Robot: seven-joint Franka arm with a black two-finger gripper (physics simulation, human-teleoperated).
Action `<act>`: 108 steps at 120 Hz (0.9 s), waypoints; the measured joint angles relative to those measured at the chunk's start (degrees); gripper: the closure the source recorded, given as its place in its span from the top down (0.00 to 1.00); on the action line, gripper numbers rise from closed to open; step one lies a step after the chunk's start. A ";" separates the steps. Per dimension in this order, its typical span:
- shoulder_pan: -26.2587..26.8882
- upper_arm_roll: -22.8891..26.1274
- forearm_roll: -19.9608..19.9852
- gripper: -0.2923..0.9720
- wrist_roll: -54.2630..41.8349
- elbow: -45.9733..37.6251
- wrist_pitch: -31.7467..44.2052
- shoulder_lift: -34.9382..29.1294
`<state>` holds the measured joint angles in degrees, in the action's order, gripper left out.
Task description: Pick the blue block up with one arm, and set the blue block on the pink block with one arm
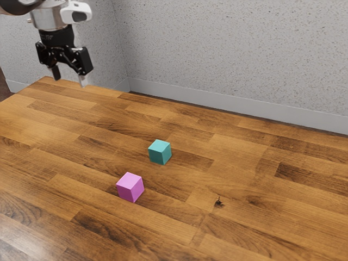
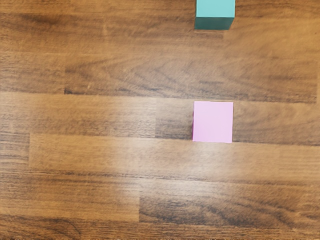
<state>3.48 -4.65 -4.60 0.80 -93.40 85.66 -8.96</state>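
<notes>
The gripper [image 1: 68, 76] hangs high over the table's far corner, at about 10 o'clock from the blocks and well apart from both. Its two black fingers [image 1: 82, 80] stand spread with nothing between them, so the pincer is released.

The blue block [image 1: 159, 151] is a small matte cube, closer to teal than true blue, and sits flat on the table [image 1: 261, 217]. The pink block [image 1: 130, 186] is a cube of like shape and finish. In the exterior view the blue block lies at about 1 o'clock from the pink, near it but not touching, with bare wood between them. Both rest squarely, neither tilted.

The table is glossy brown wood planks with dark grain streaks and staggered seams.

The exterior view gives the cubes three faces each, and behind them a grey speckled wall [image 1: 234, 49] with a pale baseboard [image 1: 239, 106] along its foot. A small dark mark [image 1: 218, 202] sits on the wood at about 3 o'clock from the pink block.

The wrist view looks straight down. The pink block [image 2: 213, 122] reads as a flat square, the blue block [image 2: 215, 12] is cut by the frame edge with one shaded side showing, and a soft sheen lies across the planks [image 2: 100, 150].
</notes>
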 joint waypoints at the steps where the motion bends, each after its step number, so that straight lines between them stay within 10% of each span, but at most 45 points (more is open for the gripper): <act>1: 0.00 0.00 -0.02 0.77 0.01 -0.03 -0.02 -0.02; 46: -4.50 0.85 0.58 0.77 1.65 -3.69 7.41 0.24; 108: -5.12 5.60 5.57 0.77 4.89 -2.80 29.85 25.39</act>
<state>-1.64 0.94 0.97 5.69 -96.19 115.52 16.43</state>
